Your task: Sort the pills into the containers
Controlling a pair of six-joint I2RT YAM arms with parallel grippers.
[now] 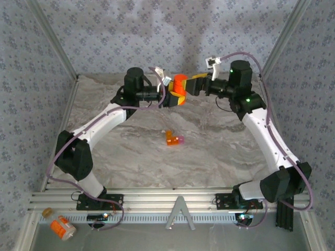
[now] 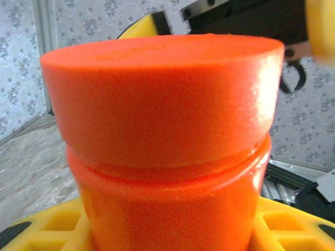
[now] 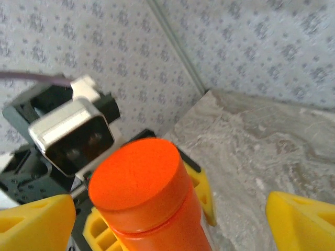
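Two arms meet above the table (image 1: pixel 220 157): the left gripper (image 1: pixel 174 98) clamps the bottle (image 1: pixel 180 83) aloft, the right gripper (image 3: pixel 167 219) gapes around its cap (image 3: pixel 138 175). The box (image 1: pixel 175 139) lies mid-table. Uncapping looks in hand; next, close squarely, then twist.

cap (image 2: pixel 157 99): orange plastic, mostly matt, kinda grainy, soft shine on one edge
bottle (image 2: pixel 172 209): orange plastic too, but smoother and glossier
fingers (image 2: pixel 49 227): yellow plastic, matt
box (image 1: pixel 175 138): shiny see-through-ish plastic
table (image 1: pixel 220 151): marble-look top, smooth, low sheen
walls (image 1: pixel 157 31): patterned, matt, cloth or paper, can't tell
rails (image 1: pixel 157 201): bare metal, dull sheen
arms (image 1: pixel 107 117): white shells glossy plastic, black joints matt
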